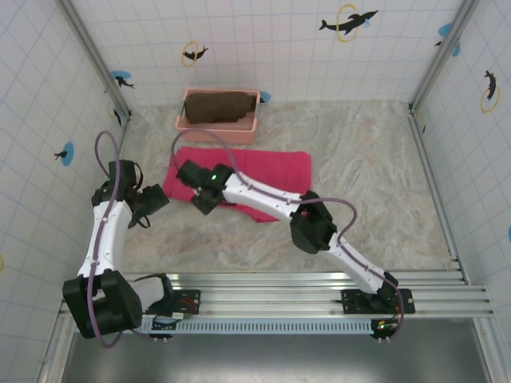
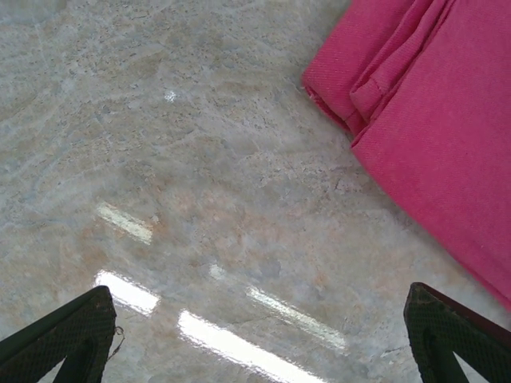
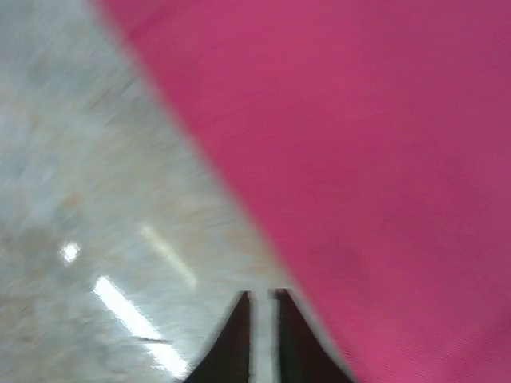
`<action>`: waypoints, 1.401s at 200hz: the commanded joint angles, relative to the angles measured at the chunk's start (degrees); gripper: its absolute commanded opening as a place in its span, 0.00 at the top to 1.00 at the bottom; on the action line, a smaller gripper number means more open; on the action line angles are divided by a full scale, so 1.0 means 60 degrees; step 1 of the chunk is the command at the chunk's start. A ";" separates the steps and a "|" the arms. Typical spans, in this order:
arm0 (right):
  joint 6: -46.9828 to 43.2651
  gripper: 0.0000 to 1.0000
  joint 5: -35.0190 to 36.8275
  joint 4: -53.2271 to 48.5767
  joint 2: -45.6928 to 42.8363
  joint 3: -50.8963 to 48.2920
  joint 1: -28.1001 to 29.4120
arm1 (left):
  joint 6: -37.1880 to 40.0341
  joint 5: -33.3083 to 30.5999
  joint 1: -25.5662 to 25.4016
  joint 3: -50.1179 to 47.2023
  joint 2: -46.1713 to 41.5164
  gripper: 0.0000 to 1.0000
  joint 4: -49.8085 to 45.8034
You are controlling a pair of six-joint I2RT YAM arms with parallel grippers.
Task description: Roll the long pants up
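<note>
Magenta long pants [image 1: 267, 163] lie folded flat on bench [image 1: 367, 175], just near of basket [image 1: 215, 132]; no roll visible. Right pincer [image 3: 262, 297] at near-left edge, fingers barely parted, gripping nothing. Left pincer [image 2: 257, 295] released wide over bare bench. Rolling not yet started.

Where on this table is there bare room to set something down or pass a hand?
Widest free patch: bare table between the long pants and the right wall. A smaller one lies near, between the left arm and right arm, ahead of the rail. Crowded: the pants' left end, where the right hand and left hand sit, with the pink basket behind.
</note>
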 commanded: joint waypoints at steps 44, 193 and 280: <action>0.0633 0.01 0.0046 0.0955 -0.3731 -0.3899 -0.3237 | -0.1189 0.1418 -0.0075 0.0910 0.1494 0.03 0.1294; 0.0646 0.00 -0.2257 0.1523 -0.1155 -0.3712 -0.6529 | -0.3772 0.2364 -0.1100 0.1304 0.5430 0.03 0.4201; 0.0660 0.61 -0.2720 0.1403 0.0058 -0.3111 -0.6894 | -0.3579 0.2130 -0.1239 0.1479 0.6042 0.05 0.4055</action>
